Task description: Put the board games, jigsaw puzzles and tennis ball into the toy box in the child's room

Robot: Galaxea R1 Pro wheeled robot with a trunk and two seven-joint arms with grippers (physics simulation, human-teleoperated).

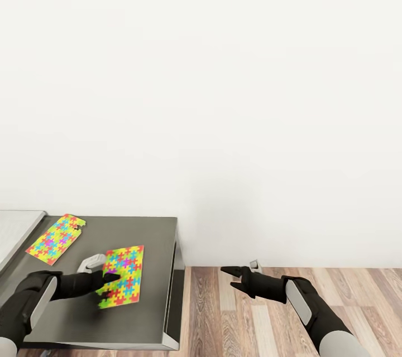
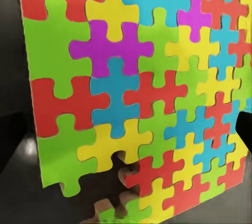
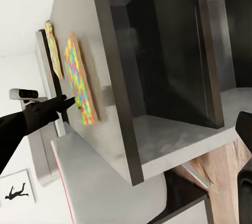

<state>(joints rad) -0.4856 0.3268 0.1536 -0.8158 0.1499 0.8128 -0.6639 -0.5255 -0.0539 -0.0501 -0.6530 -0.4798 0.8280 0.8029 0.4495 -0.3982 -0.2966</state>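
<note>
the near puzzle (image 1: 123,276) lies flat on the dark desk (image 1: 151,312), so slide it toward the edge and pinch an overhanging side. the left gripper (image 1: 106,280) is over the middle of its left edge; whether it's open or gripping, i cannot tell. a second puzzle (image 1: 56,237) lies well apart.

Two thin flat jigsaw puzzles of interlocking yellow, green, red, blue and pink pieces, both lying flat on the dark grey worktop (image 1: 151,284). Nearer puzzle (image 1: 124,274) close to the worktop's right edge, slightly skewed, the middle of its left edge under the left gripper (image 1: 109,281). Farther puzzle (image 1: 56,238) well apart toward the back left, turned diagonally, one corner notched.
</note>
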